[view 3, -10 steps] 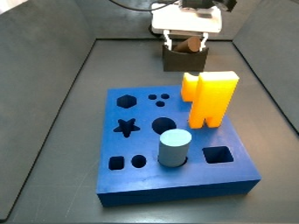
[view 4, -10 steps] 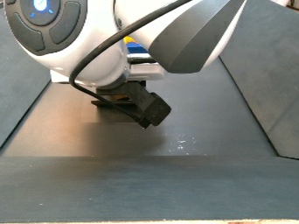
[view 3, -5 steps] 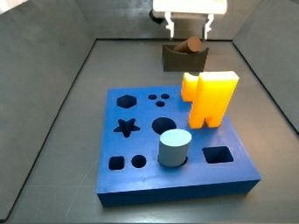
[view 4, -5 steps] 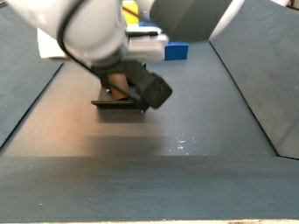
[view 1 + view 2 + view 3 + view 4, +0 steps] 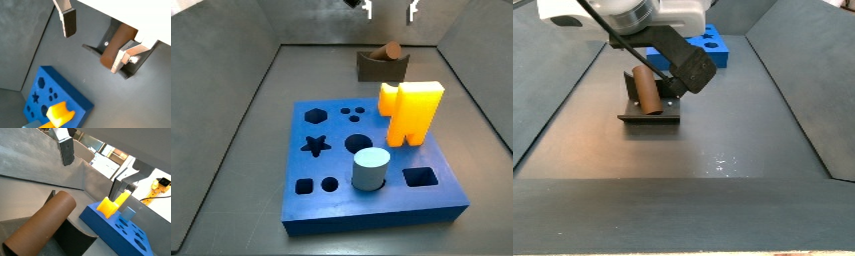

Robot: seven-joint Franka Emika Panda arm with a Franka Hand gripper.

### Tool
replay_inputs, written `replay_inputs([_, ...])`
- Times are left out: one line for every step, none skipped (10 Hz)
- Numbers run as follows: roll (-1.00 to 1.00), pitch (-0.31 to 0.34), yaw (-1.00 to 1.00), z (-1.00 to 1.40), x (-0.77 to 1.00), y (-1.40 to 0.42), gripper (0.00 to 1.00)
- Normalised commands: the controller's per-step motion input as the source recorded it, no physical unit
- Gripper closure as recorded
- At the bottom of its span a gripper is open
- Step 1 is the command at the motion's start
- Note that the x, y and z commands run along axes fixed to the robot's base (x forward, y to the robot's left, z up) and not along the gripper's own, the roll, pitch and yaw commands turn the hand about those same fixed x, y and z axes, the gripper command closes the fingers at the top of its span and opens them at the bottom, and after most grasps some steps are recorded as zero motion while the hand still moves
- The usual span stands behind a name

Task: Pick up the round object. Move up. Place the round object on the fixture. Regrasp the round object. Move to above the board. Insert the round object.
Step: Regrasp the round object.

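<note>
1. Largest, the board (image 5: pixel 372 180) lies flat on the dark floor (image 5: pixel 251 130); a side view shows its star, hexagon, round, rectangular and square holes.
2. Next, a tall yellow-orange block (image 5: pixel 410 110) stands upright on the board's far right part, and a pale grey-blue cylinder (image 5: pixel 370 168) stands nearer the front edge.
3. Then the fixture (image 5: pixel 382 68) sits on the floor just beyond the board, apart from it.
4. Smaller, the round object (image 5: pixel 644 88) rests in the fixture's notch, leaning; in a wrist view it (image 5: pixel 43 224) lies across the dark block.
5. Last, the claw (image 5: pixel 390 9) hangs above the fixture at the top edge of a side view, clear of the peg; in both wrist views its fingers (image 5: pixel 68 22) stand spread wide with nothing between them.
</note>
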Motion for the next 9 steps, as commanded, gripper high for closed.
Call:
replay_inputs([1.0, 0.05, 0.01, 0.97, -0.11, -0.8, 0.0])
replay_inputs([1.0, 0.04, 0.01, 0.84, -0.12, -0.67, 0.0])
replay_inputs([1.0, 0.034, 0.01, 0.73, -0.13, -0.57, 0.0])
replay_inputs([1.0, 0.028, 0.01, 0.46, -0.1, -0.37, 0.0])
replay_inputs([1.0, 0.027, 0.01, 0.24, -0.07, -0.2, 0.0])
replay_inputs([1.0, 0.026, 0.01, 0.01, -0.03, -0.04, 0.0])
replay_inputs([1.0, 0.026, 0.01, -0.02, -0.01, -0.02, 0.0])
replay_inputs([1.0, 0.027, 0.01, 0.02, -0.01, -0.03, 0.0])
replay_inputs([1.0, 0.024, 0.01, 0.04, -0.02, -0.04, 0.0])
